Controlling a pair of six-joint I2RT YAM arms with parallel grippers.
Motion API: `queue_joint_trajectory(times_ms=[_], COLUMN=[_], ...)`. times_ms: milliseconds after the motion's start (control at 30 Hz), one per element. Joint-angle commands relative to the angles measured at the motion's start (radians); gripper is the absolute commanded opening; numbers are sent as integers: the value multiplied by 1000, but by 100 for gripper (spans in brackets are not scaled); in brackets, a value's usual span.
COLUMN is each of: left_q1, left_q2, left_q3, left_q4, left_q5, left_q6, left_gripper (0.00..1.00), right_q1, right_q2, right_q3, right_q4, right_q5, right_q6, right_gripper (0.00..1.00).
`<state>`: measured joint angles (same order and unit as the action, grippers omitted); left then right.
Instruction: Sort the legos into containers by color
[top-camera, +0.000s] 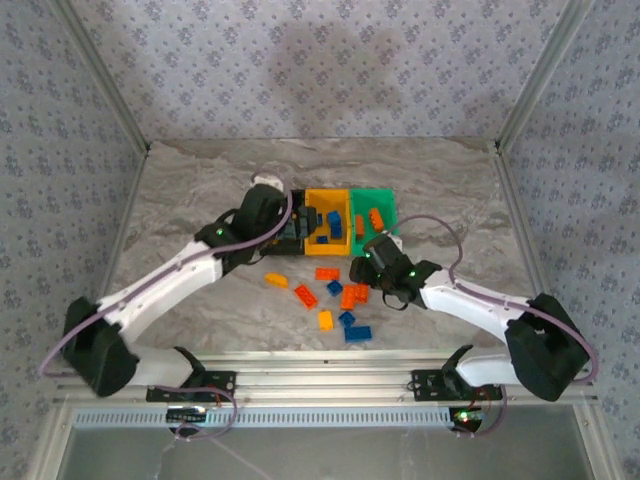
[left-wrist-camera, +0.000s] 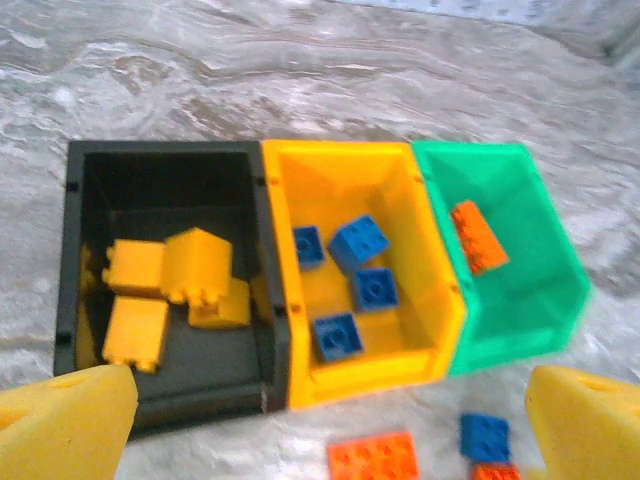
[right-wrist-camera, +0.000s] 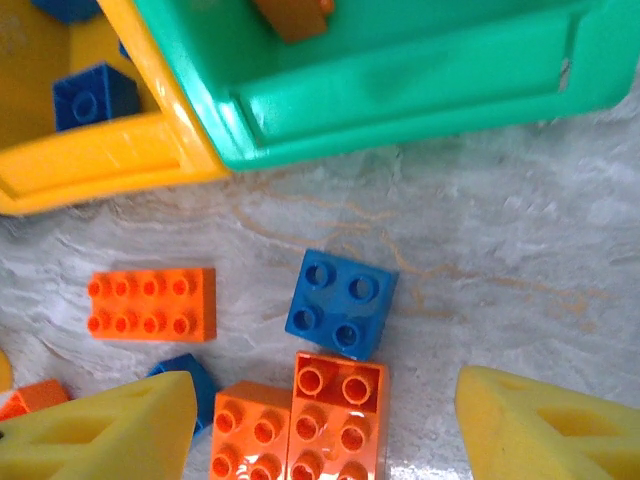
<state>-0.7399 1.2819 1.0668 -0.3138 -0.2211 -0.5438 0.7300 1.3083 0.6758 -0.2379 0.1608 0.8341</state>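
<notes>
1. The left gripper (left-wrist-camera: 330, 400) had its yellow fingers (left-wrist-camera: 70, 425) spread wide at the lower corners of the left wrist view, with nothing between them. It hung over the near side of the bins.
2. In that view the black bin (left-wrist-camera: 68, 250) stood at the left and held several yellow bricks (left-wrist-camera: 190, 265) crowded together.
3. The yellow-orange bin (left-wrist-camera: 370, 378) stood at centre, touching the black one, and held four blue bricks (left-wrist-camera: 358, 243).
4. The green bin (left-wrist-camera: 520, 300), at the right and angled slightly off the row, held two orange bricks.
5. The right gripper (right-wrist-camera: 325, 385) was also spread, pinching nothing. A tall orange brick (right-wrist-camera: 338, 410) lay on the table between its tips, with a second orange brick (right-wrist-camera: 255, 435) against its left side.
6. A blue four-stud brick (right-wrist-camera: 340, 302) lay just above those two, and a long orange brick (right-wrist-camera: 152, 303) lay left of centre.
7. From above, the loose legos (top-camera: 335, 298) lay scattered on the marble table (top-camera: 180, 200) just below the bins. A stray yellow brick (top-camera: 276, 280) lay apart at their left.
</notes>
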Motion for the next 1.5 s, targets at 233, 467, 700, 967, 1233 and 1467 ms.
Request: queue_joint_trajectory(times_ms=[233,467,700,967,1233,1467], left_q1=[-53,-53,-53,-53,-52,-52], left_q2=[-262,-333,-390,-450,-450,-451], left_q3=[-330,-391,-441,-475,-484,-496], left_q4=[-26,-63,-92,-106,-120,-115], left_q5=[-3,-30,-38,-57,-62,-67], left_q6=[-143,-162,-176,-189,-190,-190], left_gripper=[100,100,100,100,100,100], right_q1=[39,39,13,37,23,-22], right_q2=[89,96,-67,-14,71,-42], right_q3=[-17,-45,-88,-62,-78,-77], right_q4=[-84,-174,-242,-118,-139,-181], right_q5=[68,107,142,65,68,59], right_q6=[67,117,127,70,126,59], right_gripper=[55,48,47,71,54,29])
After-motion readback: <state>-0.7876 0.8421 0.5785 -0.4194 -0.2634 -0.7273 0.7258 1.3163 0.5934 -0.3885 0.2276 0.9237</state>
